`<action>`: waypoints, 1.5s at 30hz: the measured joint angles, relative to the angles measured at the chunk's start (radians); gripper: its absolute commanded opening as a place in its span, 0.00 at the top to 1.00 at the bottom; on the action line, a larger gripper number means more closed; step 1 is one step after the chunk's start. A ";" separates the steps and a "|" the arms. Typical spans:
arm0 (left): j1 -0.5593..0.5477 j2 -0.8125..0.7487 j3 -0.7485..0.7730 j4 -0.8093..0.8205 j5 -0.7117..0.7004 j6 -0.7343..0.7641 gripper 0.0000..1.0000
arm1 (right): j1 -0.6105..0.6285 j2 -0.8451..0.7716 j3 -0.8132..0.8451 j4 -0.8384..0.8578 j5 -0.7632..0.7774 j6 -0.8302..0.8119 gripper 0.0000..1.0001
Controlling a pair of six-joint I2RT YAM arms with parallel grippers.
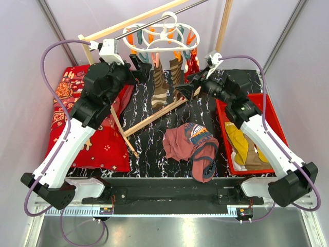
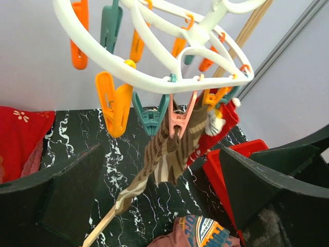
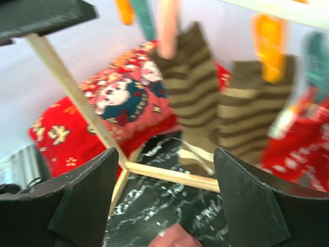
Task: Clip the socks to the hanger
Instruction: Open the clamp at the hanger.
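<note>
The white oval hanger [image 1: 163, 40] hangs from the metal rail at the back, with orange and teal pegs. Two brown-and-tan striped socks [image 1: 160, 85] hang clipped from it; they also show in the left wrist view [image 2: 169, 149] and the right wrist view [image 3: 194, 98]. A red sock [image 1: 192, 66] hangs at the hanger's right, also in the left wrist view [image 2: 218, 131]. Mustard yellow socks [image 1: 237, 139] lie in the red bin [image 1: 267, 113]. My left gripper [image 1: 141, 67] is open and empty, left of the hanging socks. My right gripper [image 1: 189, 85] is open and empty, right of them.
A rust-maroon garment with blue-grey print [image 1: 193, 145] lies mid-table. A red cartoon-print cushion [image 1: 87, 118] lies at the left. The wooden rack's poles [image 1: 154, 116] cross the black marbled table under the hanger.
</note>
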 measured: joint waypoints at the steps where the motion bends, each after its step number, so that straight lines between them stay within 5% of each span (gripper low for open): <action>1: 0.000 -0.002 0.000 -0.001 0.000 0.003 0.05 | 0.011 0.013 0.010 0.010 -0.011 0.004 0.17; 22: 0.000 -0.015 0.000 -0.037 -0.016 0.006 0.11 | 0.222 0.419 0.258 0.349 -0.038 0.042 0.19; 31: 0.000 -0.028 0.000 -0.038 -0.022 0.012 0.11 | 0.229 0.552 0.312 0.399 0.203 0.005 0.17; 45: 0.000 -0.023 0.028 -0.052 -0.025 0.032 0.11 | 0.170 0.536 0.220 0.426 0.447 -0.034 0.16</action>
